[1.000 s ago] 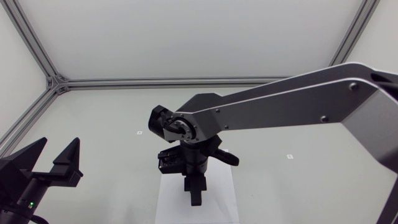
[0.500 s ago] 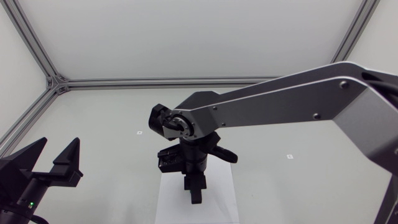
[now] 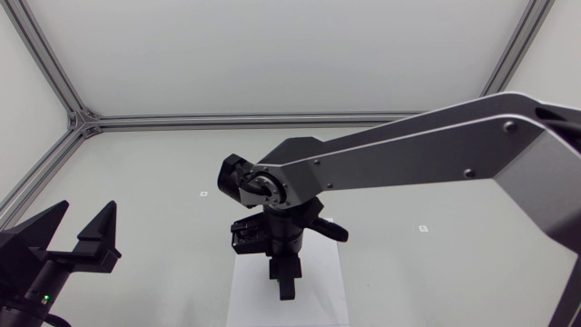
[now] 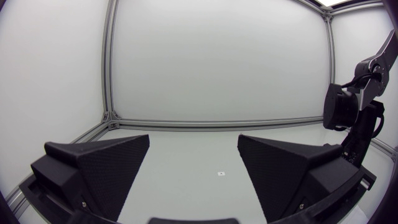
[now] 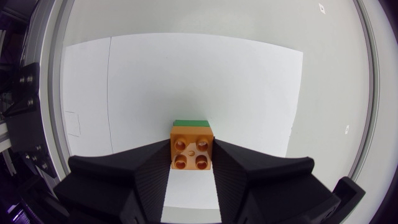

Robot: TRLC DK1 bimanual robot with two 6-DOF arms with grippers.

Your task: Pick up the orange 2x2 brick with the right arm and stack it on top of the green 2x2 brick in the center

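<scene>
Clamped on the orange brick (image 5: 191, 146) with the right gripper (image 5: 191, 163), jaws narrow against two opposite sides, directly over the green brick (image 5: 191, 123) mid white sheet (image 5: 249, 93). Left gripper (image 4: 194, 144) spread wide by the table's (image 3: 408, 182) left edge.

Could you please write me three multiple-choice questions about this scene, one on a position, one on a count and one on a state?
1. Where is the orange 2x2 plastic brick?
A) between the fingers of the matte black right gripper
B) lying loose, far from any gripper
C) hidden under a cloth

2. How many studs show on its top?
A) two
B) four
C) eight

3. How is the matte black left gripper?
A) shut on a brick
B) open and empty
C) out of every view

Answers:
1 A: both fingers press its sides, and the edge of the green 2x2 plastic brick shows just beyond it.
2 B: two rows of two.
3 B: its fingers stand wide apart with nothing between them.
</scene>
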